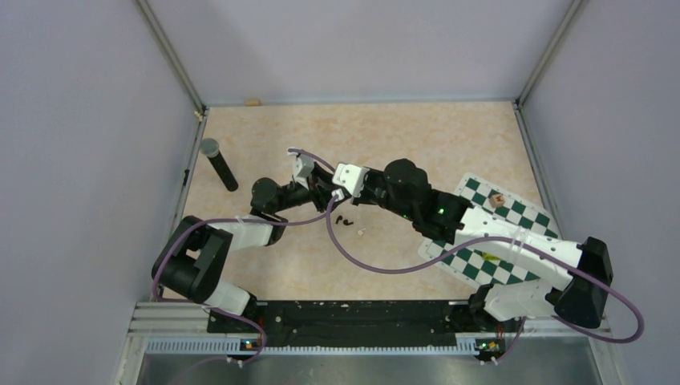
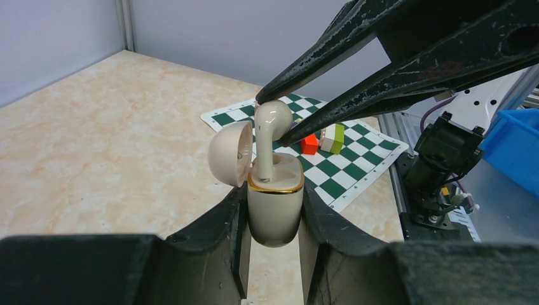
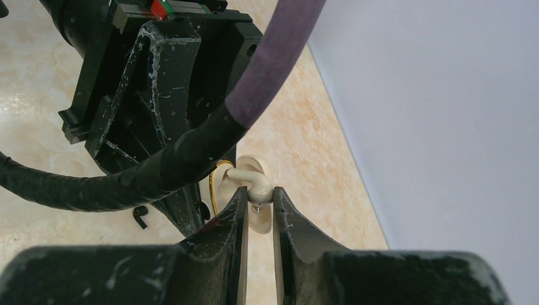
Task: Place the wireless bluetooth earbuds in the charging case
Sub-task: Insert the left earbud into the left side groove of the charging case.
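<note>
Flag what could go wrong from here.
1. The right end effector pinches only the rounded head of the cream stemmed earbud; it could slip or twist, jamming the stem at the slot.
2. Pushing down could shift the cream gold-rimmed charging case within the left end effector, or knock its open lid.

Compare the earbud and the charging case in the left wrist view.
The earbud is slim and stemmed; the charging case is squat and wider. The earbud is pinched by the right gripper; the charging case sits in the left gripper. Both are glossy cream.
</note>
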### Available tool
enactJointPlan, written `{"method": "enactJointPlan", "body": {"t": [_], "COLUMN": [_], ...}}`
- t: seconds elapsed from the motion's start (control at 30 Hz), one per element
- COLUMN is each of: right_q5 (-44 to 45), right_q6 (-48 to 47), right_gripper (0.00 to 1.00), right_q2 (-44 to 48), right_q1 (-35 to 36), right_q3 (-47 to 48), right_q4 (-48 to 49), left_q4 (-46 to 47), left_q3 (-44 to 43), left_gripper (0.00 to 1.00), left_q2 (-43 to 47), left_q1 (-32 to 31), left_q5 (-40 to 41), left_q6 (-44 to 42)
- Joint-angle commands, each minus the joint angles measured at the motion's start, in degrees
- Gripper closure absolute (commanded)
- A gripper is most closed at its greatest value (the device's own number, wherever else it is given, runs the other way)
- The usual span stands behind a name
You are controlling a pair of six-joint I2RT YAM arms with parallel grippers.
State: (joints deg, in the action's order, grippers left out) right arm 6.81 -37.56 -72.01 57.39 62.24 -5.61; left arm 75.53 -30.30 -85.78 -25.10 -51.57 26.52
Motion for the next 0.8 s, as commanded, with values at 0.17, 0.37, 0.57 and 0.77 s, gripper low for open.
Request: {"method": "enactJointPlan", "body": {"t": [0.17,0.37,0.57,0.77], "right_q5": [-0.7,-0.7,-2.3,-1.6], "right_q6": [-0.4,-0.5,1.5,2.6], "right_gripper": [0.9,0.9,0.87,0.82], "right_q2": [1.7,1.4,-0.1,-0.6], "right_q1": [1.0,1.0,1.1,1.0], "right_q3": [-0.7,-1.1,0.1,0.7], "right_q4": [-0.3,-0.1,-0.9,-0.3], "left_q4": [4.1,4.3,4.3,4.5], "left_q3": [-1.3,-1.3,-1.3,-1.2], "left_gripper": [1.0,1.0,1.0,1.0], "left_q2": [0.9,1.1,1.1,1.1], "left_q1": [0.2,0.4,0.3,0.4], "left_q5": [-0.1,-0.3,-0.5,-0.9], "left_q6": [0.4,0.4,0.5,0.4]}}
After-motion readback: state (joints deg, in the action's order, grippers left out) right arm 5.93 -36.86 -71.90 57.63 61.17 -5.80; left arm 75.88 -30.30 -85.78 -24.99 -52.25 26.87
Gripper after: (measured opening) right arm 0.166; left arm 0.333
